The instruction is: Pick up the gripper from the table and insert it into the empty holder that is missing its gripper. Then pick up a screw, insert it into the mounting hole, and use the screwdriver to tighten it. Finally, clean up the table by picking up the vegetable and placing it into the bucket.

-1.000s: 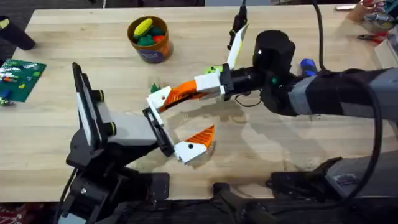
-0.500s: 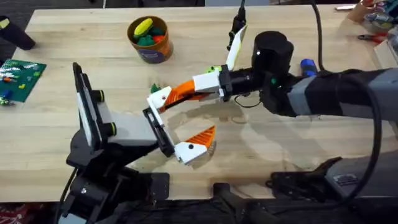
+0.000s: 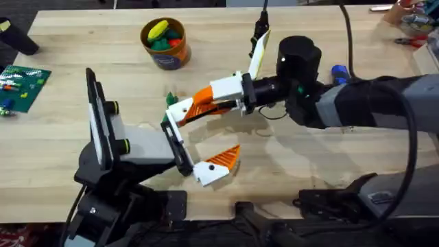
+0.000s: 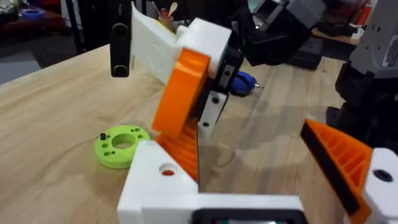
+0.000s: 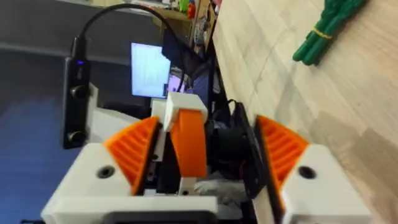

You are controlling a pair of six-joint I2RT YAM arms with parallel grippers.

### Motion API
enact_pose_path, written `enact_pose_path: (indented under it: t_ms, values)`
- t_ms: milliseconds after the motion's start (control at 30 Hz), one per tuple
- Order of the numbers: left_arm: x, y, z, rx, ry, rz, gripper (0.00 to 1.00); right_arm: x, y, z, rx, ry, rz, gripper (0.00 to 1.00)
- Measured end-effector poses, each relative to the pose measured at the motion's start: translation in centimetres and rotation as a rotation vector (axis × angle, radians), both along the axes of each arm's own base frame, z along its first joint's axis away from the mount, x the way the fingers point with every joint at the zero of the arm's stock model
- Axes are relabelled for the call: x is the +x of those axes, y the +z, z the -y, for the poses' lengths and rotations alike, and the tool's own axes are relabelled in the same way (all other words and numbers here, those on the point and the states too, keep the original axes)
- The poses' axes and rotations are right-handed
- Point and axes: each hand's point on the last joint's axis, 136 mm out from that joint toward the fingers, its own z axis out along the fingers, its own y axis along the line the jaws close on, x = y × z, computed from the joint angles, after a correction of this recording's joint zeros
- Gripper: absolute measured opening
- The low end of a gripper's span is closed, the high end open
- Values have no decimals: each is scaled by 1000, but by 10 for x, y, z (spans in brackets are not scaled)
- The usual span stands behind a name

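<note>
My right gripper [image 3: 230, 92] is open around the gripper [image 3: 204, 101], an orange wedge with a white base, seen between its pads [image 5: 134, 149] in the right wrist view. The wedge sits in the holder [image 4: 155, 186], the white bracket with a small hole on my left gripper [image 3: 197, 137]. That gripper stands open, its other side bearing an orange wedge [image 3: 218, 163]. The blue screwdriver [image 3: 339, 71] lies behind the right arm. A green bundled vegetable [image 5: 326, 28] lies on the table [image 3: 329, 165]. The orange bucket [image 3: 164, 42] stands at the back left.
A lime-green ring with holes [image 4: 122, 145] carries a small dark screw [image 4: 102, 135] beside the holder. A green circuit board [image 3: 24, 86] lies at the left edge. Tools sit at the far right corner [image 3: 411, 27]. A cable and white stick [image 3: 259, 48] rise behind the right gripper.
The right gripper has moved a little left, open around the orange wedge. The left gripper has shifted slightly, its holder already bearing the wedge.
</note>
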Motion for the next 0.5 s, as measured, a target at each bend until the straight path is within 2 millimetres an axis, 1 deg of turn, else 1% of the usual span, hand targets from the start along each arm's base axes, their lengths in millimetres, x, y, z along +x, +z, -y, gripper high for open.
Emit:
enact_pose_path:
  t_ms: [33,67,100,367,500]
  values:
    - [0,0,0,0,-2,1,990,0,0,1,1,2,-4,937]
    - [-1,0,0,0,-4,0,990,1,1,2,3,2,-2,975]
    - [-1,0,0,0,-5,0,990,2,1,4,4,2,-5,988]
    - [-1,0,1,0,-8,0,990,13,2,18,13,-19,-13,992]
    - [-2,0,1,0,-11,0,990,24,3,28,16,-50,-15,992]
